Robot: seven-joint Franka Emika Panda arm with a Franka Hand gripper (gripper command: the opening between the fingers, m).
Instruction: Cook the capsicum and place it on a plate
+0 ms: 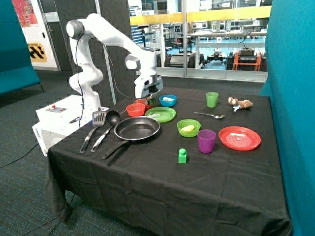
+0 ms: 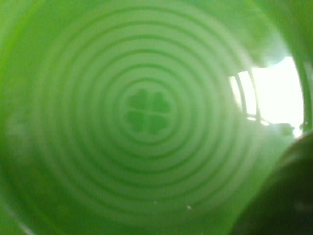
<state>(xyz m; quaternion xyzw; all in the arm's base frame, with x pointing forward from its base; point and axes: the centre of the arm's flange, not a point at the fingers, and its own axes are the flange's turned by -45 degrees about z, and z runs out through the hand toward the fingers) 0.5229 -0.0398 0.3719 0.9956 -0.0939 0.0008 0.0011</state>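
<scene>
Black cloth covers the table (image 1: 147, 187). Nearest the front edge a bright green block (image 1: 182, 156) is set, with a purple cup (image 1: 206, 141) and a red ridged plate (image 1: 239, 138) just behind. Further in, the black frying pan (image 1: 138, 129) lies empty, a spatula (image 1: 93, 129) and ladle (image 1: 106, 127) beside it; a lime bowl (image 1: 188, 127) with a pale food piece is noted toward the cup.

Behind the pan the plate (image 1: 160, 114) is found, and the wrist view is filled by its ringed surface with a clover mark (image 2: 148, 111). The gripper (image 1: 150, 101) is held low at the plate's far rim, next to the red bowl (image 1: 135, 109). Whether its fingers are apart or together cannot be told. A dark green lump, judged to be the capsicum (image 1: 151, 102), is glimpsed at the fingertips; a dark rounded mass (image 2: 281, 196) at the wrist view's edge may be the same, though this is uncertain.

Step judged: the final placing on the plate. Release onto the flat centre, then a straight lift, is what seems called for next. Beyond, a blue bowl (image 1: 168, 100) and green cup (image 1: 212, 99) stand.
</scene>
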